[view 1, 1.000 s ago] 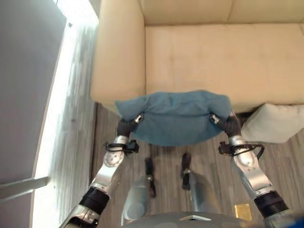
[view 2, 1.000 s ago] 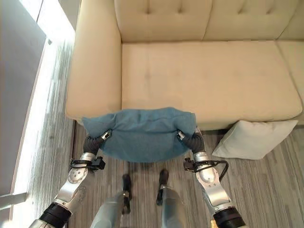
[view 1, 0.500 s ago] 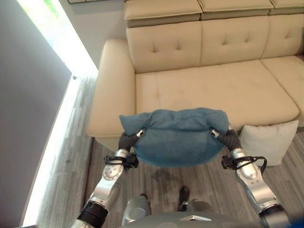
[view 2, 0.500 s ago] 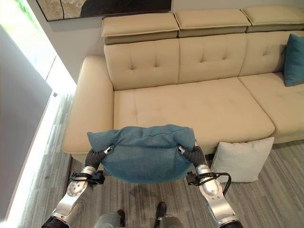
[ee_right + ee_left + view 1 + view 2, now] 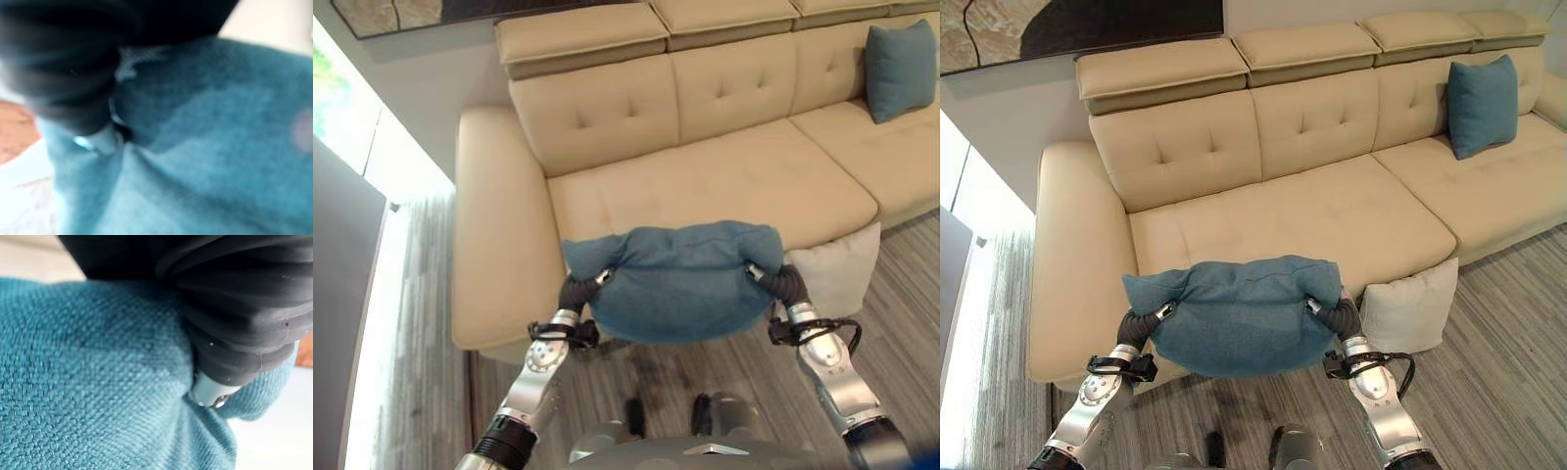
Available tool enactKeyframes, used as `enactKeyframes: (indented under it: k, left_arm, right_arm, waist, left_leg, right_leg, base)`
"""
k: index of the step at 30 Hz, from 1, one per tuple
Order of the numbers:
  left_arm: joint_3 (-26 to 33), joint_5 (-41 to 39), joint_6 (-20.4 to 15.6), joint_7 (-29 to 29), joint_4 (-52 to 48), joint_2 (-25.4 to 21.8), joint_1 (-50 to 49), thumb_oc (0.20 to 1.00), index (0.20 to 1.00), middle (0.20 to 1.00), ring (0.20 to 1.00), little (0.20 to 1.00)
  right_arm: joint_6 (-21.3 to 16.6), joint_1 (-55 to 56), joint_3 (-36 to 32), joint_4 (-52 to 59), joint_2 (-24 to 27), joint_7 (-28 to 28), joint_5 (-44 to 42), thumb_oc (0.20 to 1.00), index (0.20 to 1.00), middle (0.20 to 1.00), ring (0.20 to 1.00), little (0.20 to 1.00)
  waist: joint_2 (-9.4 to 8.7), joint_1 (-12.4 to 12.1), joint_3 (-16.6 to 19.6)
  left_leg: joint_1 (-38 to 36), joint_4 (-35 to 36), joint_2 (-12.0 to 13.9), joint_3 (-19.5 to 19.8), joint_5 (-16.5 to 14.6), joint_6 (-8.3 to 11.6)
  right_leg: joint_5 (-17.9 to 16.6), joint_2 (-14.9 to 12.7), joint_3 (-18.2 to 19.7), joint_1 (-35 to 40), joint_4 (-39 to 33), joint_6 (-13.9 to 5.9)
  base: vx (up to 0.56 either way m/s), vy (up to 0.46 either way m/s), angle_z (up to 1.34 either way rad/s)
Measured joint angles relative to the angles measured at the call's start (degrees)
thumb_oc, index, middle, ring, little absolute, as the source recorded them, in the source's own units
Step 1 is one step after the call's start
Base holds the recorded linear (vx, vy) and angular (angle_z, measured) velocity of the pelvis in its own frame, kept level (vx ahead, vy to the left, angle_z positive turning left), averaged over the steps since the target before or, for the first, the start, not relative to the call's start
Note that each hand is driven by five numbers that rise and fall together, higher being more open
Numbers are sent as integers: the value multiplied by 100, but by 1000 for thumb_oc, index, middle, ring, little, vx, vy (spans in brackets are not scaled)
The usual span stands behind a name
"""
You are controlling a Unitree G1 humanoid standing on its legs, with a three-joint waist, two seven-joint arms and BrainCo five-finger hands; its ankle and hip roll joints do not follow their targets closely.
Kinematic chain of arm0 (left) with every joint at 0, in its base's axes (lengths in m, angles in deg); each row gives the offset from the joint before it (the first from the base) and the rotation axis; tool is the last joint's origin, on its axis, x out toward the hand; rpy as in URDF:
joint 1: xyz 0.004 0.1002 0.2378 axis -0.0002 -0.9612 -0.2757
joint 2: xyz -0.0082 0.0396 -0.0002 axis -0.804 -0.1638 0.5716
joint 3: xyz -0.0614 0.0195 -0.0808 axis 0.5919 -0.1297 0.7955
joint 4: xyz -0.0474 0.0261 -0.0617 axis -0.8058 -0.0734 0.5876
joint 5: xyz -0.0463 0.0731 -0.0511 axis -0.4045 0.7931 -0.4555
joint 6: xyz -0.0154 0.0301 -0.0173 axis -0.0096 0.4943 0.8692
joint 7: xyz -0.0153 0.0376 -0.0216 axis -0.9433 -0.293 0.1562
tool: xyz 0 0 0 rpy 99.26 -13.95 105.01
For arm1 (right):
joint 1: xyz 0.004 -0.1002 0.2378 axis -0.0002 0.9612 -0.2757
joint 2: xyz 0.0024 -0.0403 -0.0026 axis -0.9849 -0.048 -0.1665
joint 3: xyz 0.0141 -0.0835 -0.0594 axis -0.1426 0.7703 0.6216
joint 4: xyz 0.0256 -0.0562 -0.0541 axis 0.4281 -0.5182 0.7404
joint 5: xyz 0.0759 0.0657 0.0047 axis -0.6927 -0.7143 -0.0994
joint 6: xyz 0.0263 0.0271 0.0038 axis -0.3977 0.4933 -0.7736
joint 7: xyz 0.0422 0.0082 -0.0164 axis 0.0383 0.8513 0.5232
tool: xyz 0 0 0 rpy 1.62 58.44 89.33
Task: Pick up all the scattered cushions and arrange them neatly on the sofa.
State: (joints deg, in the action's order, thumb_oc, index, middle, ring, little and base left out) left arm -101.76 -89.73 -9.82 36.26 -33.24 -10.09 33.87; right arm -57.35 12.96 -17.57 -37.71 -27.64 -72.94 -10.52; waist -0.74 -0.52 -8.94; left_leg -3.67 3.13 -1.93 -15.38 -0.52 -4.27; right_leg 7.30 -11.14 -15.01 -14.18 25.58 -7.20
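Note:
A large teal-blue cushion [image 5: 675, 279] hangs in the air in front of the beige sofa [image 5: 1283, 215], well above the seat's front edge. My left hand [image 5: 576, 291] presses into its left end and my right hand [image 5: 781, 284] into its right end, both sunk in the fabric. The left wrist view shows the left hand's dark cover [image 5: 234, 308] buried in teal cloth [image 5: 88, 382]. A pale grey cushion [image 5: 1410, 308] stands on the floor, leaning against the sofa front to the right. A second teal cushion [image 5: 1482, 93] stands upright against the backrest at the far right.
The sofa's wide armrest [image 5: 494, 225] lies to my left, with a bright window strip [image 5: 342, 127] beyond it. A dark framed picture [image 5: 1038, 29] hangs on the wall above the backrest. Grey wood floor [image 5: 1508, 372] runs along the sofa front.
The camera has tilted up and shifted, bringing the whole backrest and the far teal cushion into view. The held cushion stays between my two hands as before.

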Motion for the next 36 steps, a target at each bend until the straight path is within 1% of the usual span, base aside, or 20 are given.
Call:
enactKeyframes:
  k: [4,5,7,8,9,11,13,15,17,19,20,21,23,25,27,29,30,31,33,36]
  left_arm:
    - [149,-1,-4,8,80,-23,-63,200,200,200,200,200]
    - [146,0,-3,9,100,-9,-69,200,200,200,200,200]
    - [143,7,1,11,107,0,-104,200,200,200,200,200]
    - [138,15,20,15,114,75,-149,200,200,200,200,200]
    - [138,55,18,77,100,175,-219,200,200,200,200,200]
    - [132,59,21,121,103,246,-208,200,200,200,200,200]
    - [122,53,21,138,110,355,-137,200,200,200,200,200]
    - [124,45,20,134,113,406,-98,200,200,200,200,200]
    - [119,46,21,136,113,404,-126,200,200,200,200,200]
    - [115,49,22,135,112,407,-116,200,200,200,200,200]
    - [114,49,22,134,115,400,-113,200,200,200,200,200]
    - [113,50,23,134,123,400,-114,200,200,200,200,200]
    - [117,52,35,131,167,397,-122,200,200,200,200,200]
    - [115,53,41,135,165,372,-178,200,200,200,200,200]
    - [116,52,44,134,165,364,-216,200,200,200,200,200]
    - [111,53,49,139,159,369,-253,200,200,200,200,200]
    - [106,53,51,148,155,358,-238,200,200,200,200,200]
    - [106,52,49,153,145,314,-173,200,200,200,200,200]
    - [108,50,50,153,145,246,-110,200,200,200,200,200]
    - [139,51,27,163,138,116,-123,200,200,200,200,200]
  right_arm:
    - [24,-76,122,0,1,140,4,200,200,200,200,200]
    - [71,-71,126,-2,1,156,4,200,200,200,200,200]
    - [79,-48,114,-5,5,154,4,200,200,200,200,200]
    - [100,-35,104,-22,31,155,4,200,200,200,200,200]
    - [109,-33,69,-23,67,148,3,200,200,200,200,200]
    - [110,-6,0,-24,65,145,-1,200,200,200,200,200]
    - [105,-10,-93,30,73,124,-9,200,200,200,200,200]
    - [107,-26,-131,46,62,88,-10,200,200,200,200,200]
    - [107,-32,-131,49,64,79,-10,200,200,200,200,200]
    - [107,-43,-142,53,49,55,-10,200,200,200,200,200]
    - [106,-84,-145,11,32,35,-8,200,200,200,200,200]
    - [108,-90,-139,-44,-12,17,-9,200,200,200,200,200]
    - [111,-73,-114,-116,-28,3,-11,200,200,200,200,200]
    - [111,-28,-84,-110,-35,9,-12,200,200,200,200,200]
    - [111,-43,-82,-118,-87,11,-16,200,200,200,200,200]
    - [112,-33,-75,-76,-18,32,-14,200,200,200,200,200]
    - [112,-32,-65,-71,-24,33,-14,200,200,200,200,200]
    - [112,21,-69,1,-18,28,-14,200,200,200,200,200]
    - [111,-21,-87,95,-19,31,-10,200,200,200,200,200]
    - [112,-37,-42,149,9,110,-6,200,200,200,200,200]
  waist:
    - [9,-44,-14]
    - [-5,-16,-18]
    - [-54,25,-2]
    - [-11,63,4]
    - [80,32,52]
    - [49,28,44]
    - [-123,41,15]
    - [-228,-10,-49]
    - [-223,-35,-52]
    - [-245,-29,-63]
    - [-271,-56,-88]
    - [-271,-67,-89]
    - [-249,-132,-106]
    - [-220,-141,-90]
    - [-203,-192,-82]
    - [-71,-173,-18]
    - [9,-76,-15]
    - [-15,-7,3]
    - [-1,-40,-14]
    - [90,-115,-80]
  left_leg:
    - [-41,132,84,-11,-57,87]
    - [-145,180,115,21,-88,145]
    - [-296,179,113,84,-168,270]
    - [-401,175,174,179,-204,338]
    - [-452,130,369,229,-197,373]
    - [-319,-255,527,419,-236,480]
    - [427,-1606,593,732,-181,649]
    - [981,-2569,660,791,-174,950]
    - [1104,-2388,707,719,-214,997]
    - [1180,-1671,606,548,-215,967]
    - [1296,-982,481,366,-95,935]
    - [1412,-708,448,236,43,898]
    - [1471,-199,498,180,374,932]
    - [1431,-124,554,252,469,844]
    - [1202,-206,467,392,501,744]
    - [869,-155,379,351,510,581]
    - [512,173,371,308,645,137]
    - [416,155,283,308,501,17]
    - [352,171,154,306,394,-100]
    - [123,179,102,374,223,-97]
  right_leg:
    - [-360,104,-24,-1,-1097,-40]
    - [-725,186,24,31,-1670,-28]
    - [-1208,217,80,198,-2099,-1]
    - [-1362,328,73,374,-2185,222]
    - [-1371,567,50,601,-2489,273]
    - [-1399,724,-36,912,-2901,289]
    - [-1285,659,-272,1106,-3077,394]
    - [-1219,650,-397,1178,-3076,539]
    - [-1109,718,-532,1246,-3080,604]
    - [-974,743,-617,1264,-3109,588]
    - [-909,795,-634,1268,-3114,586]
    - [-826,862,-641,1272,-3110,551]
    - [-745,1075,-607,1407,-3113,622]
    - [-649,1226,-558,1590,-3107,689]
    - [-534,1240,-280,1654,-2966,720]
    - [-386,1240,-168,1676,-2707,673]
    - [-128,1090,-136,1398,-1775,387]
    - [112,822,-124,965,-711,124]
    - [325,443,-147,345,499,-64]
    - [361,154,12,111,330,-99]
  base:
    - [205,-77,-13]
    - [225,-134,13]
    - [156,-102,24]
    - [190,-135,14]
    - [229,-203,9]
    - [188,-266,19]
    - [140,-209,56]
    - [119,-43,40]
    - [176,-12,34]
    - [175,17,37]
    - [218,34,18]
    - [246,69,4]
    - [292,110,-22]
    - [312,168,-39]
    - [252,175,-67]
    - [168,160,-66]
    - [176,165,-33]
    - [186,149,-25]
    - [142,55,3]
    - [169,-16,6]
